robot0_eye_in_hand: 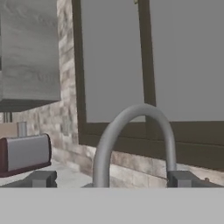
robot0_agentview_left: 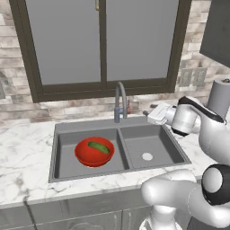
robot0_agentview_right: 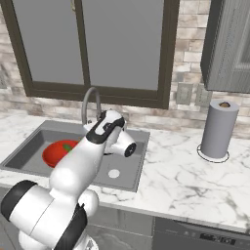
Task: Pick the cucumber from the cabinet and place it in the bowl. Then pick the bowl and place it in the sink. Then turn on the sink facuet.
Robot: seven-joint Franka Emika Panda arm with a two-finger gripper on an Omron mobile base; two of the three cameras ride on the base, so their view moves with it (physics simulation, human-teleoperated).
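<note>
Marble counter (robot0_agentview_left: 22, 157) w/ grey veins, brick wall behind. Grey metal sink (robot0_agentview_left: 152, 140), two basins; glossy red bowl (robot0_agentview_left: 94, 152) in left basin, dark green cucumber (robot0_agentview_left: 99, 147) inside it. Gripper (robot0_eye_in_hand: 109, 179) just by arched faucet (robot0_agentview_left: 120, 101), fingers wide apart, holding nothing; bowl below, well off to its side.

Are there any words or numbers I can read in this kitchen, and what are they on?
No words or numbers can be read here.
Appliance panel below the counter: pale marks, too small and blurred to read.
Bowl, paper towel roll and toaster: no writing.
</note>
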